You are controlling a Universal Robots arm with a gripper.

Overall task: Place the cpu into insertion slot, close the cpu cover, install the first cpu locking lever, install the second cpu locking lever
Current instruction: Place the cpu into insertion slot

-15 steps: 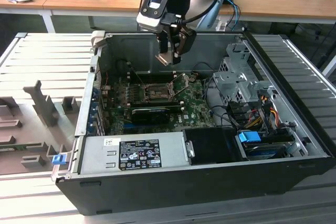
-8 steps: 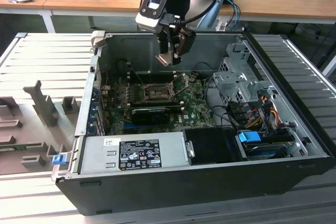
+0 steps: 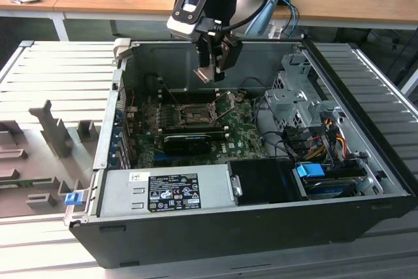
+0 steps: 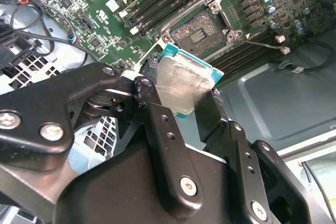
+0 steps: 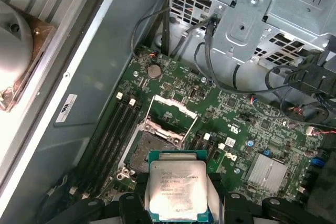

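Soft, even light in the exterior view; the computer case (image 3: pixel 261 227) shades its own interior. Glare whitens the top of the cpu (image 4: pixel 181 85) in the second wrist view; a pale round part (image 5: pixel 10 51) blows out in the first wrist view.

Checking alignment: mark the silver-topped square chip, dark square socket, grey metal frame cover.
Square chip (image 5: pixel 177 187): first wrist view, metal top.
Dark socket (image 5: pixel 140 151): first wrist view, recess floor.
Frame cover (image 5: pixel 164 130): first wrist view, frame bar.

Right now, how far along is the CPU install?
Nothing looks finished yet. In hand: the gripper is shut on the cpu and holds it in the air, short of the insertion slot. The slot is empty and the cpu cover stands raised. Seating the chip, closing the cover and locking it down are all left.
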